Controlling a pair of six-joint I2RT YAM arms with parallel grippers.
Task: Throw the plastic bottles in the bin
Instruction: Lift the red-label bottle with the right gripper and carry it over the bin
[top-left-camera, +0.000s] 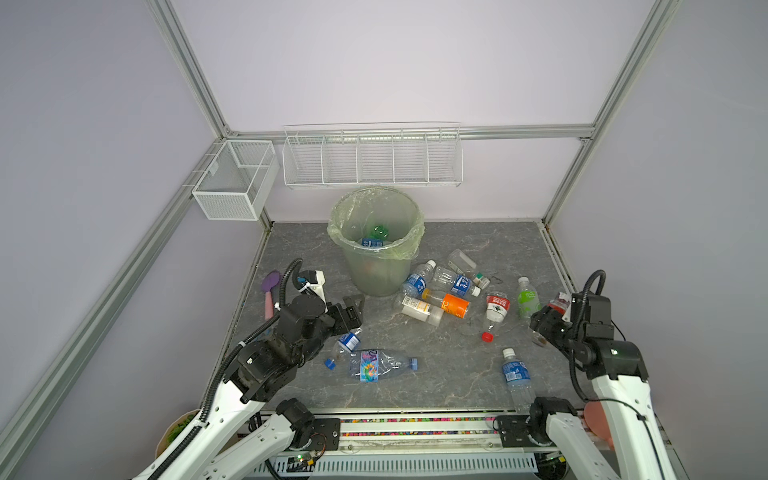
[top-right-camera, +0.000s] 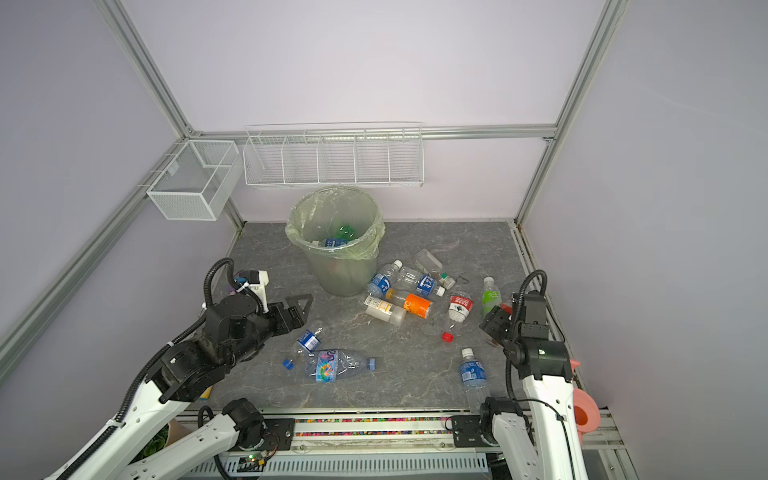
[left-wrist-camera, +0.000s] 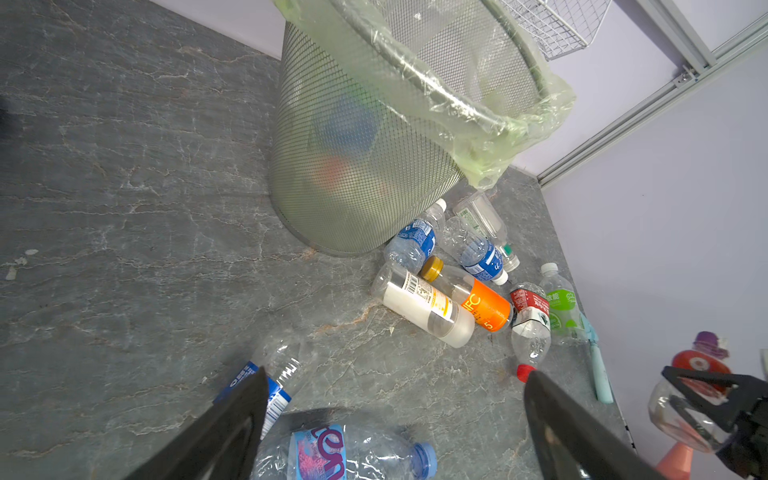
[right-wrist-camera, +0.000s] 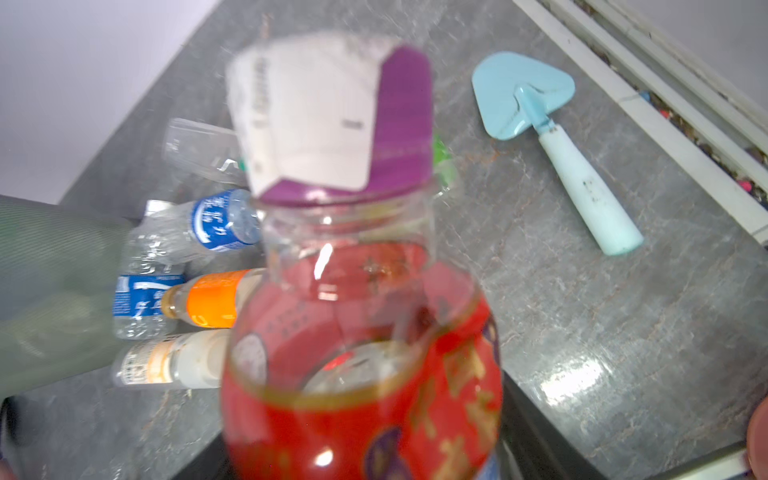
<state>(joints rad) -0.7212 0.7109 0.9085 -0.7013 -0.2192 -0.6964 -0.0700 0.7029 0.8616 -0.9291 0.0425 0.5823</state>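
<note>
The bin (top-left-camera: 376, 241) (top-right-camera: 336, 249) (left-wrist-camera: 365, 158) stands at the back of the table with a green and a blue-labelled bottle inside. Plastic bottles lie to its right, among them an orange-labelled one (top-left-camera: 451, 304) and a white one (top-left-camera: 419, 309). A multicoloured-label bottle (top-left-camera: 380, 365) (left-wrist-camera: 345, 453) and a small blue-label bottle (top-left-camera: 347, 341) lie near the front left. My left gripper (top-left-camera: 355, 309) (left-wrist-camera: 395, 374) hangs open just above them, empty. My right gripper (top-left-camera: 544, 320) (right-wrist-camera: 361, 457) is shut on a red-labelled bottle (right-wrist-camera: 361, 374) with a purple-and-white top, lifted off the table at the right edge.
White wire baskets (top-left-camera: 372, 160) (top-left-camera: 235, 178) hang on the back and left walls. A purple spatula (top-left-camera: 271, 291) lies at the left edge, a light-blue scoop (right-wrist-camera: 552, 137) at the right edge. The blue cap (top-left-camera: 329, 364) beside the multicoloured bottle is on the small blue-label bottle. Another blue-label bottle (top-left-camera: 515, 374) lies front right.
</note>
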